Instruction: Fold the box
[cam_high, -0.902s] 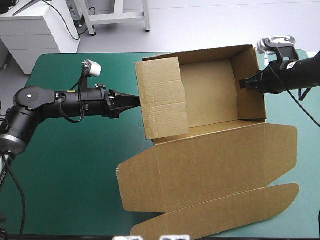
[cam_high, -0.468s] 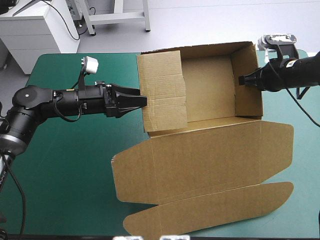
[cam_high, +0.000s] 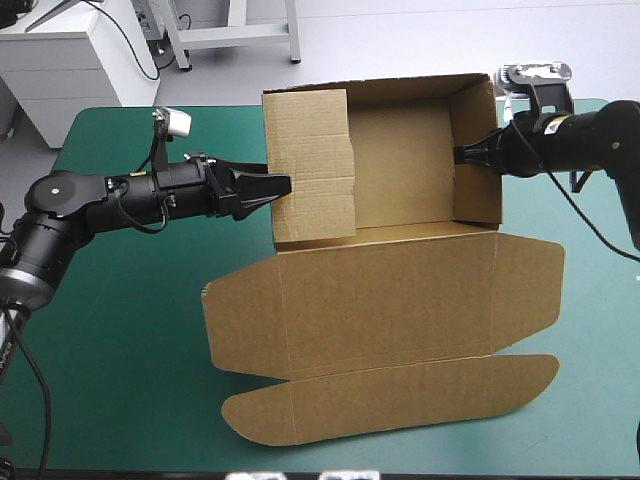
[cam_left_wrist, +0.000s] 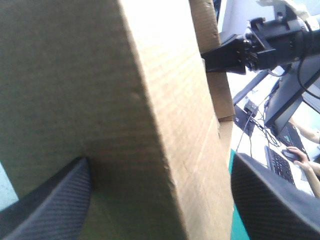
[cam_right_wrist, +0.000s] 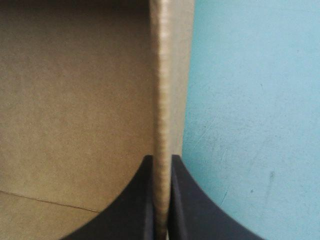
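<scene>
Two grippers work the brown box (cam_high: 400, 210), which sits mid-table on the teal-green cover (cam_high: 120, 330) as an open tray, its lid (cam_high: 380, 300) flat toward 6 o'clock; in the high view the left gripper (cam_high: 281, 186) meets the 9 o'clock wall flap (cam_high: 312, 165), the right gripper (cam_high: 462, 155) the 3 o'clock wall (cam_high: 478, 150). In the left wrist view the black fingers stand apart, released, the flap between them. In the right wrist view the fingers are clenched on the wall's edge. The step looks like tucking the left wall; next, probably, the left gripper must press that flap inward while the right steadies the tray.
</scene>
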